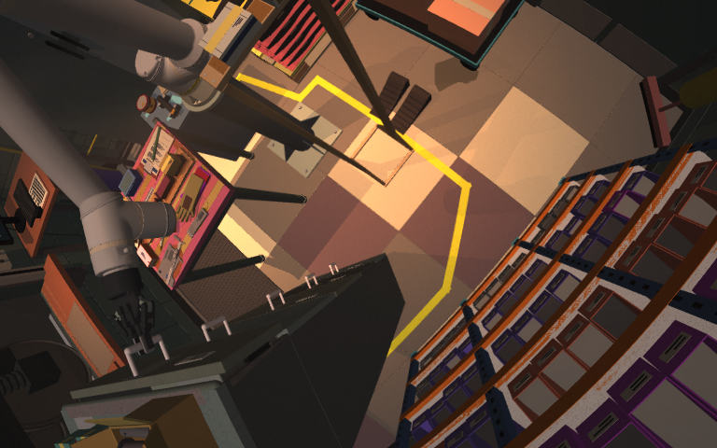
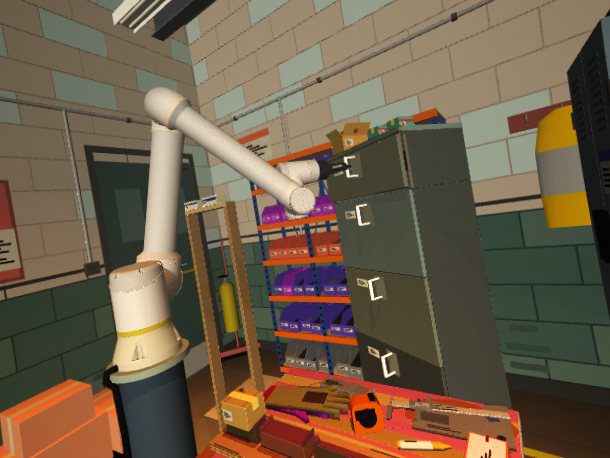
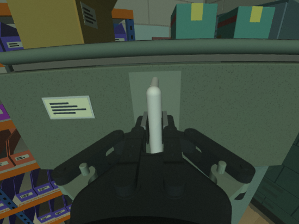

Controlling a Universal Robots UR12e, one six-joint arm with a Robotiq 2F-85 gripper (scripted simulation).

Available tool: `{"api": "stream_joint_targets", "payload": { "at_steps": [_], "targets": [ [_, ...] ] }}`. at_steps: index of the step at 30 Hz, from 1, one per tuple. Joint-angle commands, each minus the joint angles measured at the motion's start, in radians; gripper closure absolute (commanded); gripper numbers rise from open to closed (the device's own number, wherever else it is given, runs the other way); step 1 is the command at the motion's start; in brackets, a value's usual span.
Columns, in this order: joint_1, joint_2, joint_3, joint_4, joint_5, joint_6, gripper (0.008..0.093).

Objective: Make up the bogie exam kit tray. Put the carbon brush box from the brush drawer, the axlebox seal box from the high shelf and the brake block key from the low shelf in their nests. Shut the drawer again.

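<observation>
The white handle (image 3: 154,117) of the top drawer (image 2: 372,165) of the grey filing cabinet is clamped in my gripper (image 3: 155,127), which is closed around its bar. The drawer front (image 3: 152,114) fills the wrist camera and carries a pale label (image 3: 68,107) to the left of the handle. The drawer sits nearly flush with the cabinet body. The kit tray (image 2: 360,415) lies on the red bench below, with a small cardboard box (image 2: 242,407) at its left end. Seen from the side, my gripper (image 1: 138,330) meets the handle (image 1: 148,351) at the cabinet's top.
On top of the cabinet stand a brown carton (image 3: 54,21) and two teal boxes (image 3: 194,20). An orange-and-blue shelf rack (image 2: 305,260) with purple and orange bins stands left of the cabinet. A wooden frame (image 2: 222,300) rises by the bench. Three lower drawers are closed.
</observation>
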Motion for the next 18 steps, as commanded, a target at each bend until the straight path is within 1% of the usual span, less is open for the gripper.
{"api": "stream_joint_targets", "payload": {
  "at_steps": [1, 12, 18],
  "targets": [
    [0.0, 0.0, 0.0, 0.0, 0.0, 0.0, 0.0794],
    [0.0, 0.0, 0.0, 0.0, 0.0, 0.0, 0.0574],
    [0.0, 0.0, 0.0, 0.0, 0.0, 0.0, 0.0574]
  ]
}}
